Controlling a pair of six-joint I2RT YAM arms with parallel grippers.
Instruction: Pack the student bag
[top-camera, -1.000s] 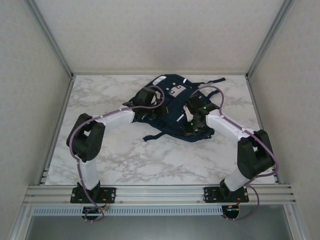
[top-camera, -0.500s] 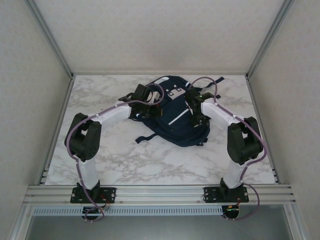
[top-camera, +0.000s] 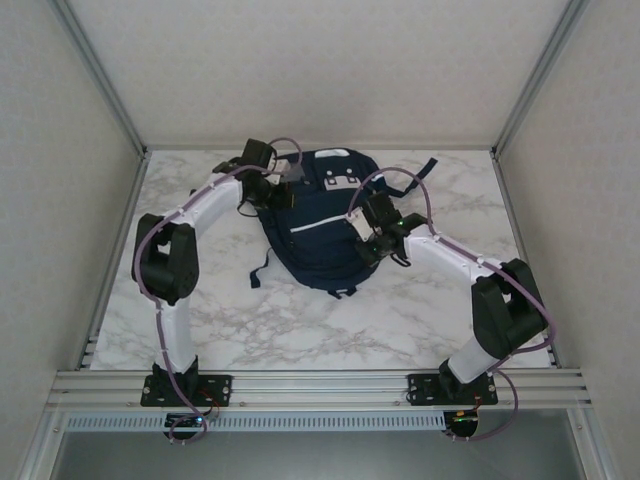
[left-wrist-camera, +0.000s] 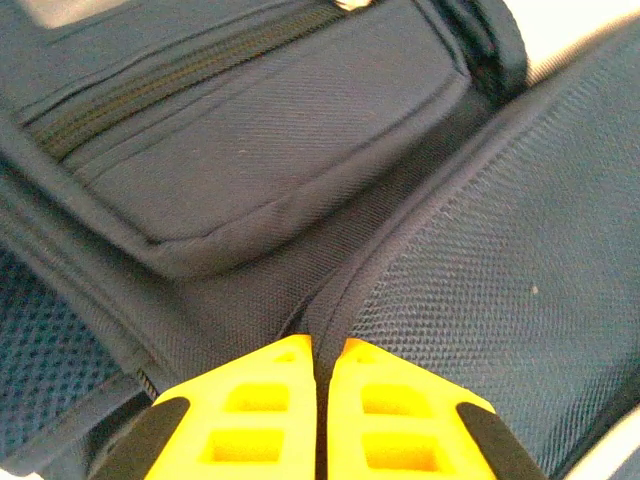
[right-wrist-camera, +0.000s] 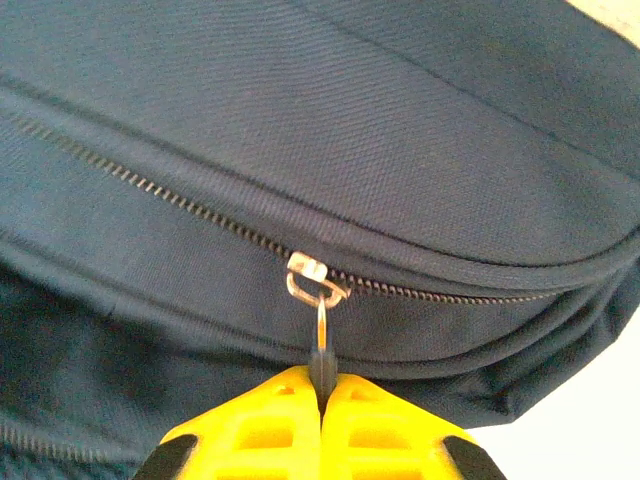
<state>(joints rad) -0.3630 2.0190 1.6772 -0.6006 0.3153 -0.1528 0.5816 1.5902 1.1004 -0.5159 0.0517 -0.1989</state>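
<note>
A white, grey-veined marble table carried one item: the navy student bag, which lay flat on the far half, roughly midway between left and right. A dark strap trailed onto the tabletop at its near left, and further straps at its far right.

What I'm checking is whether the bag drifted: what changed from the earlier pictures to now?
The student bag shifted left and turned from slanted to more nearly upright. The left gripper moved far-left with it. Both stay shut: it pinches a seam, the right gripper the zipper pull.
</note>
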